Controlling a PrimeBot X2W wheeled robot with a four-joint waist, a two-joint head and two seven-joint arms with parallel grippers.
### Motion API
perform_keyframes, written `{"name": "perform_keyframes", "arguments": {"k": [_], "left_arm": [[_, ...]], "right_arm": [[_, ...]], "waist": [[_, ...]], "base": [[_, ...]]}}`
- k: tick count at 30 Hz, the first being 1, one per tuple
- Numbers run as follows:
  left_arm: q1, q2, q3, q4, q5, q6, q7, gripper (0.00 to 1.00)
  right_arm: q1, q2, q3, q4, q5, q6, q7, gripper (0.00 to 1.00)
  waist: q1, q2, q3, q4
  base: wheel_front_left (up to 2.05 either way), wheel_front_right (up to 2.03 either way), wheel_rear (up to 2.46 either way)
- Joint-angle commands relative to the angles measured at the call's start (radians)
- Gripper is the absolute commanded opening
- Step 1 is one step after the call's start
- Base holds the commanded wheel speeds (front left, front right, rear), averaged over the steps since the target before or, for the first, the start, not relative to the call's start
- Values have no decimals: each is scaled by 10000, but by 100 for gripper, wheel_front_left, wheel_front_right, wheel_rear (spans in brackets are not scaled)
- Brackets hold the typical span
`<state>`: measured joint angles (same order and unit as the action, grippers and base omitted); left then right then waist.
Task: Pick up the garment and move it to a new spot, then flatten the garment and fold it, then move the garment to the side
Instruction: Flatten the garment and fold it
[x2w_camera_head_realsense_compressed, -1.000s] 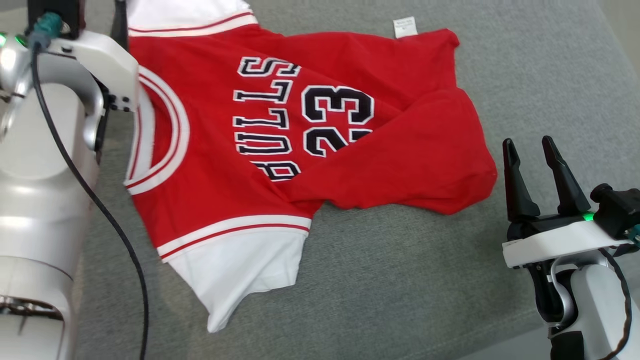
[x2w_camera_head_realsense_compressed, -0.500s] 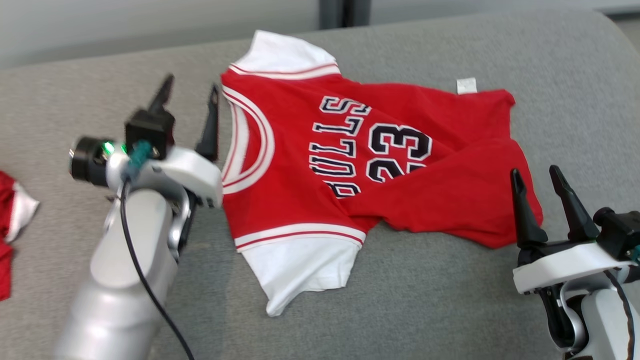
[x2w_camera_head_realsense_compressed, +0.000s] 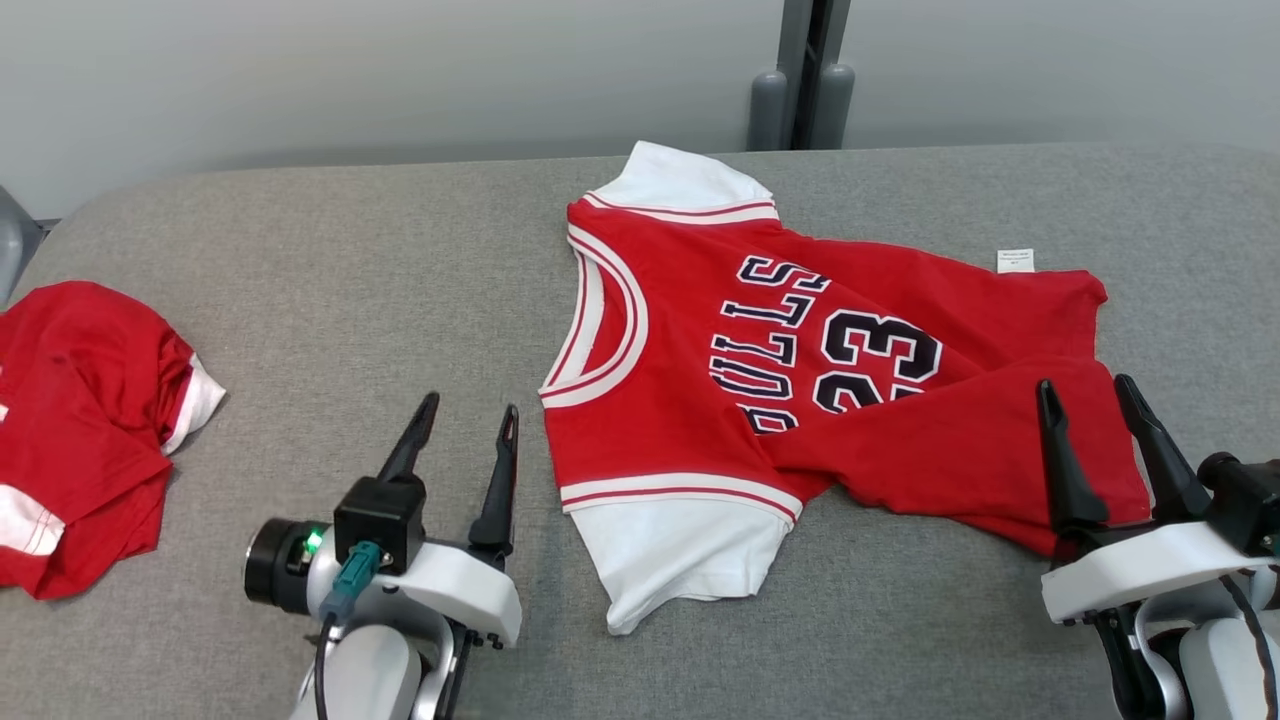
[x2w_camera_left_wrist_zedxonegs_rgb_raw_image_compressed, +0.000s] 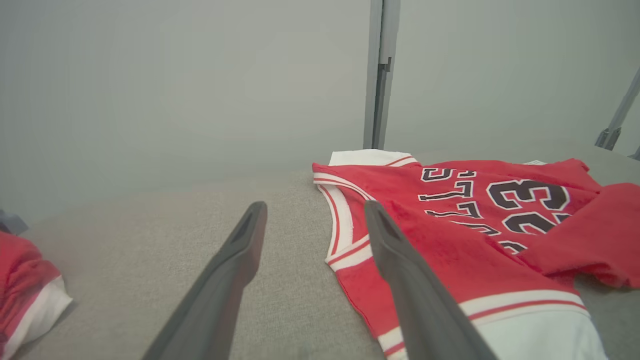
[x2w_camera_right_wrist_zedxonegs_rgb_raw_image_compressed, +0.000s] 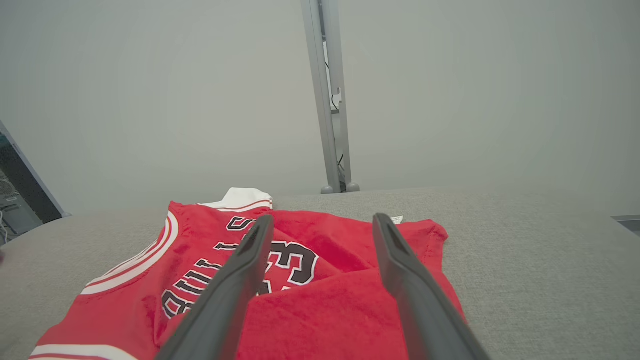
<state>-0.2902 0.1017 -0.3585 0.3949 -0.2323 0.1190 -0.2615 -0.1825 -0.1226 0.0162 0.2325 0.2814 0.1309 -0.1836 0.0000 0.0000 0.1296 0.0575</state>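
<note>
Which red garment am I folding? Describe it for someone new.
On the grey table, look right of centre. The garment lies spread there, white sleeves, black 23; the other red garment, far left, is bunched, no number showing.

I am seeing a wide bare strip of the grey table top (x2w_camera_head_realsense_compressed: 330, 280) between the red jersey (x2w_camera_head_realsense_compressed: 690, 340) and the other red shirt (x2w_camera_head_realsense_compressed: 80, 400) at the left. My left gripper (x2w_camera_head_realsense_compressed: 472, 403) is sitting in that strip, fingers spread wide. My right gripper (x2w_camera_head_realsense_compressed: 1083, 383), spread wide too, is hanging over the jersey's folded end. A grey post (x2w_camera_head_realsense_compressed: 805, 80) is standing behind the far edge.
</note>
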Motion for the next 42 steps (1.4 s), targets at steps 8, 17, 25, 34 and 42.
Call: {"name": "perform_keyframes", "arguments": {"k": [8,17,25,34,42], "left_arm": [[698,-283,-498,-120,-538,-205,209,100],[65,-372,-529,919,-1022,-186,725,100],[-789,-430,-375,2418,-1533,-368,782,100],[-1501,-448,-555,3979,-1550,-311,692,100],[-1952,-455,-600,4352,-1587,-484,248,0]], "right_arm": [[44,4,-49,-331,-60,-4,219,100],[-149,36,129,-220,66,-4,120,100],[-339,38,219,-72,102,-4,-23,100],[-497,17,215,64,162,-4,-162,100],[-535,44,181,153,158,-4,-254,100]], "waist": [[0,0,29,111],[0,0,313,-434],[0,0,723,-1091],[0,0,973,-1398],[0,0,1026,-1347]], "base": [[0,0,0],[0,0,0],[0,0,0],[0,0,0],[0,0,0]]}}
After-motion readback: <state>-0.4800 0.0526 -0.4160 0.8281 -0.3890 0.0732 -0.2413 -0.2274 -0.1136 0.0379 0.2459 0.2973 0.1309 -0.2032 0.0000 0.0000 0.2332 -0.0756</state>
